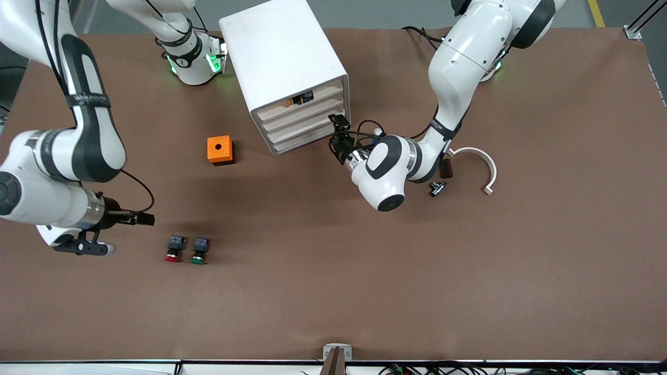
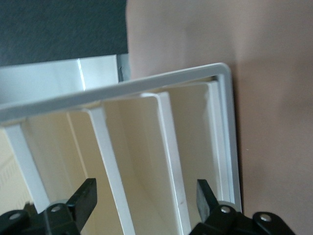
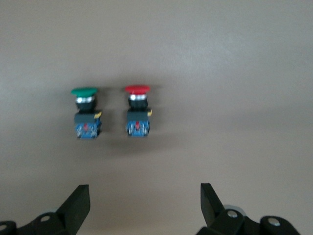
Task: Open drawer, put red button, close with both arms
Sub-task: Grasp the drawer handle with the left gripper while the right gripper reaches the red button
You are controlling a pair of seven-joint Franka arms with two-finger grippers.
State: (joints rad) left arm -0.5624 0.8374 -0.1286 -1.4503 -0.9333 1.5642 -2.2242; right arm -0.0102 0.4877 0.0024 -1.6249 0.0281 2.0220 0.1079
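The red button (image 1: 174,248) and the green button (image 1: 199,250) lie side by side on the brown bench (image 1: 469,286), nearest the front camera, toward the right arm's end, caps pointing at that camera. The right claw (image 1: 148,219) hangs just beside the red button, apart from it, and the right wrist view shows its fingers (image 3: 78,203) spread wide with the red button (image 3: 137,111) and green button (image 3: 86,112) ahead of them. An orange box (image 1: 220,150) sits farther back, beside the white cabinet (image 1: 284,67). The left claw (image 1: 340,136) is at the corner of the cabinet front, level with its lower trays; its fingers (image 2: 84,198) are wide, straddling a tray edge. The drawer (image 1: 302,112), second front down, is shut. A white curved piece (image 1: 490,162) lies toward the left arm's end.
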